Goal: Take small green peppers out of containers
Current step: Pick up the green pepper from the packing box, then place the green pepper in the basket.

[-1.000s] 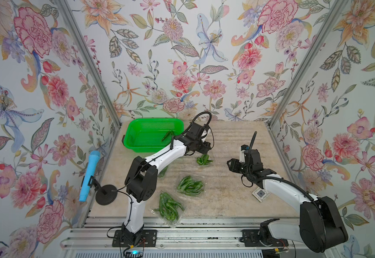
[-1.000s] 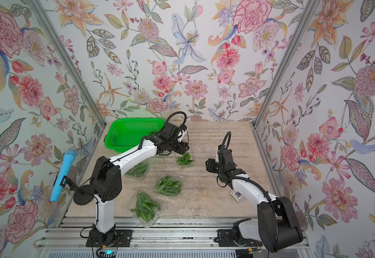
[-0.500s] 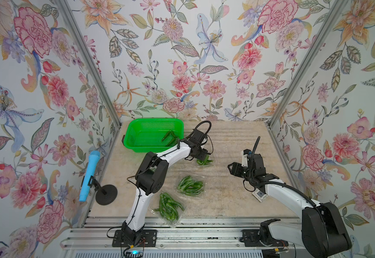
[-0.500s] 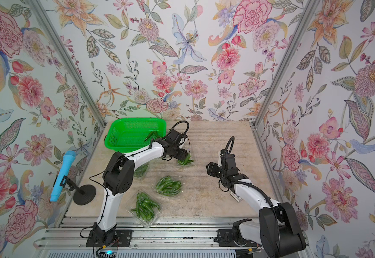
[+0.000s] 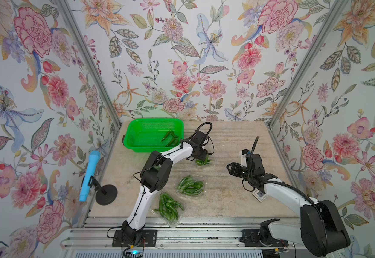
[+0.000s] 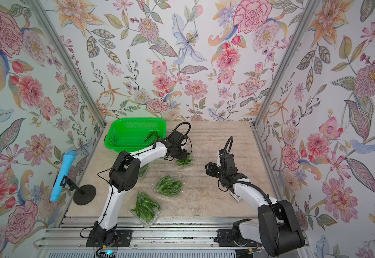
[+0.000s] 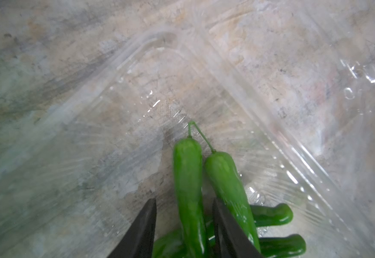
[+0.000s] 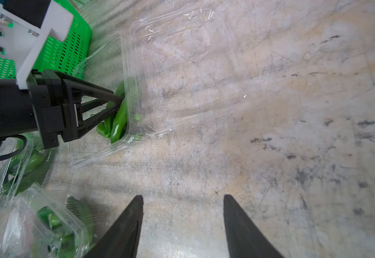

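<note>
My left gripper (image 7: 183,200) reaches into an opened clear container (image 7: 137,47) at mid-table (image 5: 204,162). It is open, its jaws astride one small green pepper (image 7: 187,174), with a gap still showing at one finger. A second pepper (image 7: 224,176) lies just outside, and more lie beneath. The right wrist view shows the same fingertips (image 8: 117,100) at the peppers (image 8: 118,120). Two closed containers of peppers (image 5: 191,185) (image 5: 168,208) lie nearer the front. Another container (image 6: 144,169) is half hidden under the left arm. My right gripper (image 8: 183,196) hangs open and empty over bare table (image 5: 228,167).
A bright green perforated basket (image 5: 146,134) at the back left holds a few loose peppers (image 5: 169,137). A blue microphone on a black stand (image 5: 88,176) stands on the table near its left edge. A small white card (image 5: 259,195) lies under the right arm. Walls close three sides.
My left gripper has moved from beside the basket down into the opened container, and its jaws have narrowed around a pepper. The right gripper has drifted slightly toward the front.
</note>
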{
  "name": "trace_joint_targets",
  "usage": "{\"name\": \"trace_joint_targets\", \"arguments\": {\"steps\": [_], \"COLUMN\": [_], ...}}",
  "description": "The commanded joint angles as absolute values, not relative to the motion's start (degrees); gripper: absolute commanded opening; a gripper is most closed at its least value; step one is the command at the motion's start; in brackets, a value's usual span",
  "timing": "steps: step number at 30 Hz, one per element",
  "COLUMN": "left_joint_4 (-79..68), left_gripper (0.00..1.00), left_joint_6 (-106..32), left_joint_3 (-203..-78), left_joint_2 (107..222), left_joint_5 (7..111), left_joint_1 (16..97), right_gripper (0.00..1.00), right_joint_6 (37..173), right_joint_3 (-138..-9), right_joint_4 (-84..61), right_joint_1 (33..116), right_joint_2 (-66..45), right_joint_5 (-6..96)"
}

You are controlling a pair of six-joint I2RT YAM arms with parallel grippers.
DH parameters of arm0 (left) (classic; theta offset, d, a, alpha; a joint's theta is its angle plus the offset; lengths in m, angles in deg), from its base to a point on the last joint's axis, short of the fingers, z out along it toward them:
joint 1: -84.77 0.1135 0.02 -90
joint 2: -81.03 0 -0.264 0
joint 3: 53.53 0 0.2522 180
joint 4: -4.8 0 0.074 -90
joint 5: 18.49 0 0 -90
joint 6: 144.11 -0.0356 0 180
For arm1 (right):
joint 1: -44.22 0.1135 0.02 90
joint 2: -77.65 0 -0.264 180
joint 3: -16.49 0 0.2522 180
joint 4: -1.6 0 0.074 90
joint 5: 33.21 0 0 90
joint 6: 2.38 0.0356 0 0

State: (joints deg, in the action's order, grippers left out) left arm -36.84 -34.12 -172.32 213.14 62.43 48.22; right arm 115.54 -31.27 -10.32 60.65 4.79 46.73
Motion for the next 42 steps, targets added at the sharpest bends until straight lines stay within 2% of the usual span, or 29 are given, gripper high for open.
{"name": "trace_joint_targets", "arguments": {"steps": [1, 5, 11, 17, 29, 34, 42], "left_joint_4": [-38.3, -38.6, -39.6, -39.6, -38.2, -36.6, -32.5], "left_gripper": [0.44, 0.41, 0.27, 0.19, 0.19, 0.2, 0.22], "left_joint_6": [-33.3, -33.2, -33.3, -33.3, -33.9, -33.8, -34.0], "left_joint_3": [-174.1, -174.9, -176.8, -175.8, -170.1, -167.1, -163.6], "left_joint_2": [214.7, 215.8, 217.4, 214.4, 198.3, 194.0, 192.8], "left_joint_5": [63.1, 62.8, 62.2, 62.1, 64.1, 64.0, 60.7], "left_joint_1": [49.1, 49.5, 49.6, 49.7, 52.6, 59.5, 72.9], "right_gripper": [0.59, 0.59, 0.59, 0.6, 0.62, 0.62, 0.61], "right_joint_6": [115.7, 115.6, 115.2, 113.3, 113.4, 115.6, 117.4], "right_joint_3": [-31.4, -31.5, -32.6, -37.0, -55.5, -62.8, -75.5], "right_joint_4": [-9.4, -9.4, -9.8, -11.6, -12.7, -7.0, -2.6], "right_joint_1": [61.0, 61.0, 61.1, 62.3, 67.3, 69.0, 72.8], "right_joint_2": [4.7, 4.6, 4.5, 2.7, -7.5, -16.6, -31.5], "right_joint_5": [46.9, 46.9, 46.6, 44.5, 43.3, 38.9, 37.4]}}
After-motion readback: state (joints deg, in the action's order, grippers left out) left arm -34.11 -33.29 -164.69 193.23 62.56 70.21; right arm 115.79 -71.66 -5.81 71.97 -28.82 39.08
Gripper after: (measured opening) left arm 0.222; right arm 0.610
